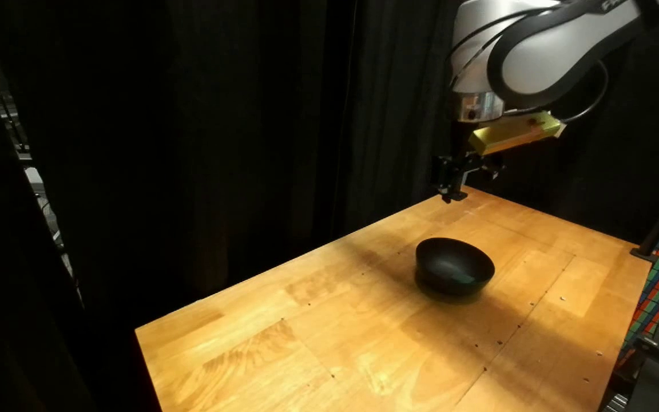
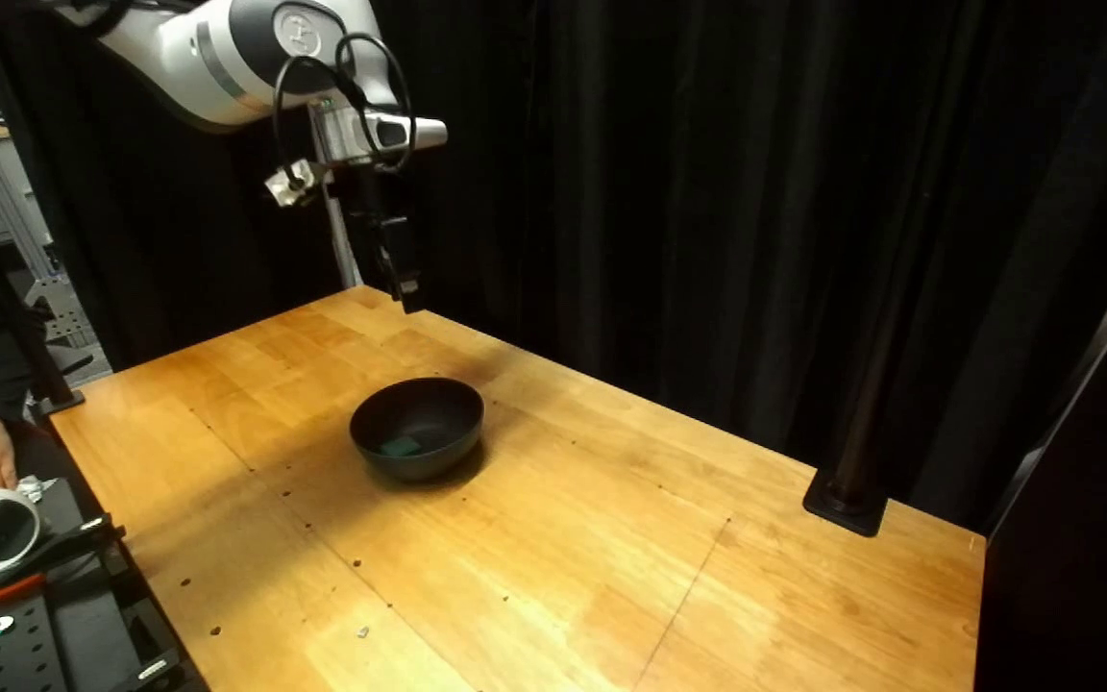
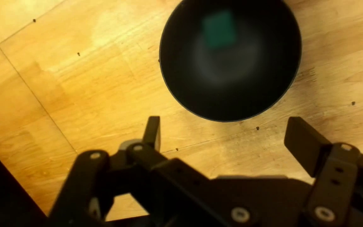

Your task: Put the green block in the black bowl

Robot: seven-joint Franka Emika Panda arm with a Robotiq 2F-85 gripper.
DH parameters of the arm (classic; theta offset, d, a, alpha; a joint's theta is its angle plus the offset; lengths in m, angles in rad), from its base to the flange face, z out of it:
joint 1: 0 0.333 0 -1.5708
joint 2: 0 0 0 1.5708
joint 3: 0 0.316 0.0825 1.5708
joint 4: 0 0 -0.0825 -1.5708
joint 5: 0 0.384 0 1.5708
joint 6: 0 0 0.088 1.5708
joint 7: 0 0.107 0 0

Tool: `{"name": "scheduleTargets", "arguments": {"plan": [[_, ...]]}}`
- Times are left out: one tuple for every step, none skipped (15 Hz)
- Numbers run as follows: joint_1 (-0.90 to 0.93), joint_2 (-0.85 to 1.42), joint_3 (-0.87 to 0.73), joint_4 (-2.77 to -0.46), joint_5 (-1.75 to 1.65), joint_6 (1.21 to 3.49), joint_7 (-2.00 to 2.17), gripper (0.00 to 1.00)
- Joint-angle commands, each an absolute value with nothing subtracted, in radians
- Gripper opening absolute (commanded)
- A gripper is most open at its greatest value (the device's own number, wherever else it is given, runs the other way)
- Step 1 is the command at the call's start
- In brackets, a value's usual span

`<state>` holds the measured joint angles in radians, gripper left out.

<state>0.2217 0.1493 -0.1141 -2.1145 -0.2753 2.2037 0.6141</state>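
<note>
Green block [image 3: 220, 30] is in black bowl [image 3: 232, 104] (prob. done); w/ my gripper [image 3: 225, 129] spread, I should retreat w/o touching either.

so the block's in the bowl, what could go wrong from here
Probably little, but two risks remain. If the open gripper came down from above the table, it might hit the black bowl and shove it. A knock like that could also shift the green block, which lies inside the bowl with nothing gripping it.
</note>
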Motion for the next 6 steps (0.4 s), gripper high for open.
{"name": "scheduleTargets", "arguments": {"plan": [[0.15,-0.073,-0.036,-2.192,-0.098,2.021,0.435,1.0],[0.137,-0.122,-0.026,-2.196,-0.035,1.961,0.371,1.0],[0.128,-0.158,-0.019,-2.19,0.019,1.89,0.326,1.0],[0.121,-0.194,-0.014,-2.188,0.067,1.833,0.277,1.0],[0.116,-0.222,-0.013,-2.182,0.116,1.774,0.24,1.0],[0.104,-0.142,0.007,-2.153,0.045,1.836,0.318,1.0]]}}
